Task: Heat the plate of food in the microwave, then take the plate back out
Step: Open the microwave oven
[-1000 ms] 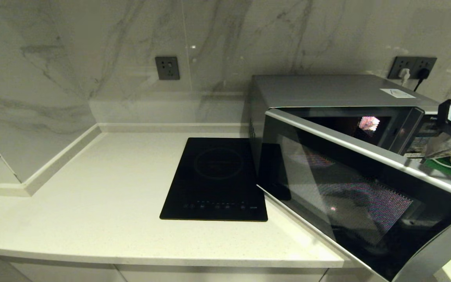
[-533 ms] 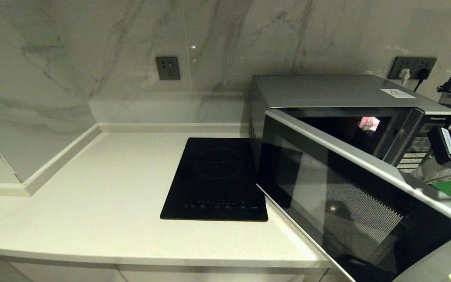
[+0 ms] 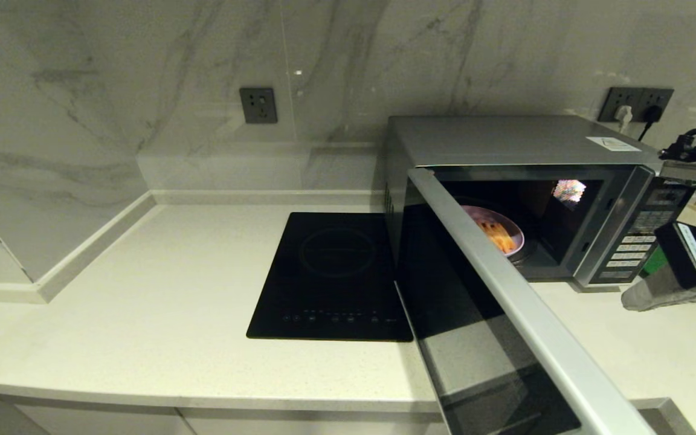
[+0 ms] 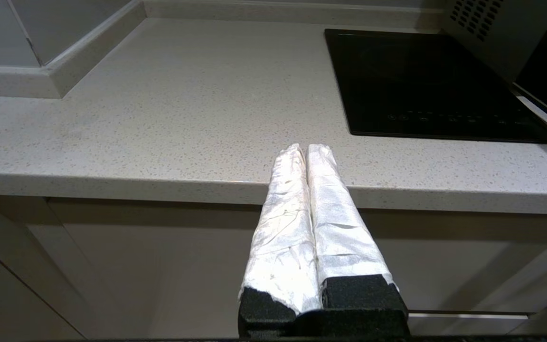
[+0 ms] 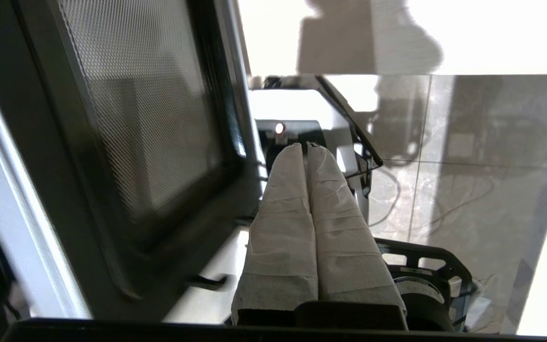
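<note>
The silver microwave (image 3: pixel 505 140) stands at the back right of the counter with its door (image 3: pixel 505 302) swung wide open toward me. Inside, on the turntable, sits the pale lilac plate of food (image 3: pixel 496 232) with orange-yellow sticks on it; the door edge hides its left part. My right gripper (image 3: pixel 629 300) hovers to the right of the button panel (image 3: pixel 629 248), apart from the door, shut on nothing. In the right wrist view the shut fingers (image 5: pixel 297 190) lie beside the door's mesh window (image 5: pixel 136 118). My left gripper (image 4: pixel 306 148) is parked shut, low in front of the counter edge.
A flat black induction cooktop (image 3: pixel 333 275) lies left of the microwave, with the open door reaching past its right side. Wall sockets (image 3: pixel 258 104) and a plugged power strip (image 3: pixel 635 104) sit on the marble wall. A bit of green (image 3: pixel 659 261) shows behind my right gripper.
The microwave door has swung further open toward the left, and the plate inside has come into sight. My right gripper has come off the door and moved down beside the button panel.
</note>
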Controlling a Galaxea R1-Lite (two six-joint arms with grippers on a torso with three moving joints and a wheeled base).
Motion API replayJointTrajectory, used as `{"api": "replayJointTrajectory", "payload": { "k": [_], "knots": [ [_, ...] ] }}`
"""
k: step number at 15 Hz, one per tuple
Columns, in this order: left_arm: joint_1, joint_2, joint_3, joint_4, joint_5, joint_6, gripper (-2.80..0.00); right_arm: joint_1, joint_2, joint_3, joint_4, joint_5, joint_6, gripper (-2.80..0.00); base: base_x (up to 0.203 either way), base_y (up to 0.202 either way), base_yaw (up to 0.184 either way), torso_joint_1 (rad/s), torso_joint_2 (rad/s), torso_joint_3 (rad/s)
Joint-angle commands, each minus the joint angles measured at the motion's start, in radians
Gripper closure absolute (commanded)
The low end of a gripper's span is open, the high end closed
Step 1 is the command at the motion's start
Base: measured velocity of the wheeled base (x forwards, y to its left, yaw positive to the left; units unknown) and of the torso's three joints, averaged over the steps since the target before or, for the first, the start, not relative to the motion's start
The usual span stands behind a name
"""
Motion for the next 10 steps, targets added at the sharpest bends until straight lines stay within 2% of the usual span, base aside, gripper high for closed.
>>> {"api": "replayJointTrajectory", "payload": {
  "k": [1, 3, 7, 10],
  "knots": [
    [0.0, 0.0, 0.0, 0.0, 0.0, -0.001, 0.0, 0.12, 0.019, 0.014, -0.013, -0.003, 0.008, 0.0, 0.0, 0.0, 0.0, 0.0, 0.0, 0.0],
    [0.0, 0.0, 0.0, 0.0, 0.0, -0.001, 0.0, 0.21, 0.063, -0.004, -0.057, -0.019, 0.021, 0.0, 0.0, 0.0, 0.0, 0.0, 0.0, 0.0],
    [0.0, 0.0, 0.0, 0.0, 0.0, -0.001, 0.0, 0.322, 0.139, -0.125, -0.077, -0.043, 0.058, 0.0, 0.0, 0.0, 0.0, 0.0, 0.0, 0.0],
    [0.0, 0.0, 0.0, -0.001, 0.0, -0.001, 0.0, 0.347, 0.178, -0.141, -0.106, -0.052, 0.064, 0.0, 0.0, 0.0, 0.0, 0.0, 0.0, 0.0]
  ]
}}
